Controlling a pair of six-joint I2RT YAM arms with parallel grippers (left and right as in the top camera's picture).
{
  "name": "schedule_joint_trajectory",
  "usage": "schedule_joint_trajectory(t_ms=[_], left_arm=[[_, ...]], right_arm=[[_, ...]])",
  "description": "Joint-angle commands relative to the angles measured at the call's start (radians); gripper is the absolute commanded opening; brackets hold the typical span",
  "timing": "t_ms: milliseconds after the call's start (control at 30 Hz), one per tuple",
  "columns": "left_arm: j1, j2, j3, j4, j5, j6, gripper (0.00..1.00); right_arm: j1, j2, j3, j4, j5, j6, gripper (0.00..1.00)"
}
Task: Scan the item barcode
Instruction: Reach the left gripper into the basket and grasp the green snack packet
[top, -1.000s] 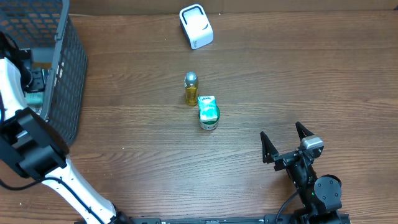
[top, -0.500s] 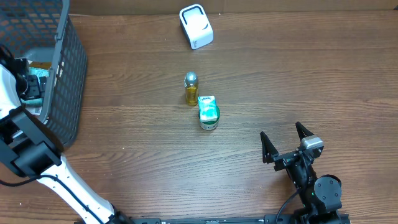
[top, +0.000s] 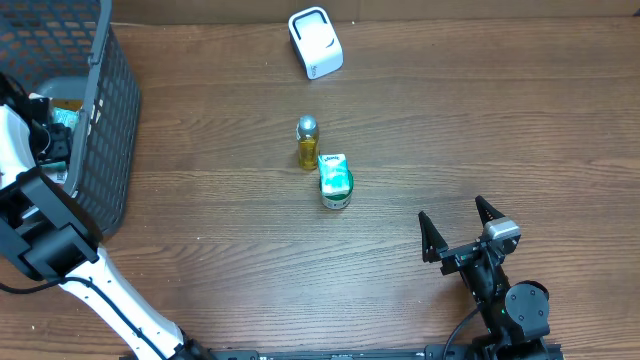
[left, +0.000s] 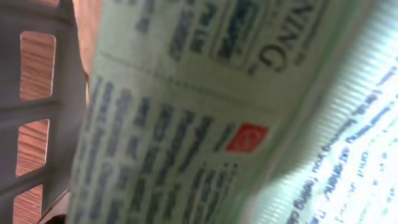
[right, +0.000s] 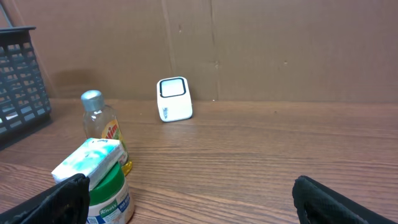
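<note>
One dark basket (top: 110, 130) stands left, the left gripper (top: 48, 140) down inside it, close on one pale-green printed packet (left: 186, 124); I cannot tell how its jaws stand. Mid-table are one yellow bottle (top: 307, 143), one white scanner (top: 315, 42) and one green tub (top: 335, 190) under one tissue pack (top: 333, 164). The right gripper (top: 453, 212) gapes wide.

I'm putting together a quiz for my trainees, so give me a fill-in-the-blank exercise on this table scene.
1. The dark ____ stands at the left edge of the table.
2. The ____ scanner stands near the table's far edge.
3. The bottle of yellow liquid has a ____ cap.
4. The right gripper is ____ and holds nothing.
Missing words: basket, white, silver, open.
</note>
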Motion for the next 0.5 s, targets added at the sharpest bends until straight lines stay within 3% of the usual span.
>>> schedule_joint_trajectory(t_ms=[0,67,467], left_arm=[[0.006,0.080,-0.019,-0.012,0.006,-0.063,0.50],[0.006,0.080,-0.019,-0.014,0.006,-0.072,0.42],[0.003,0.025,0.118,-0.102,0.010,-0.180,0.20]], right_arm=[[0.004,-0.008,-0.010,0.005,-0.005,-0.005,1.00],[0.004,-0.008,-0.010,0.005,-0.005,-0.005,1.00],[0.004,-0.008,-0.010,0.005,-0.005,-0.005,1.00]])
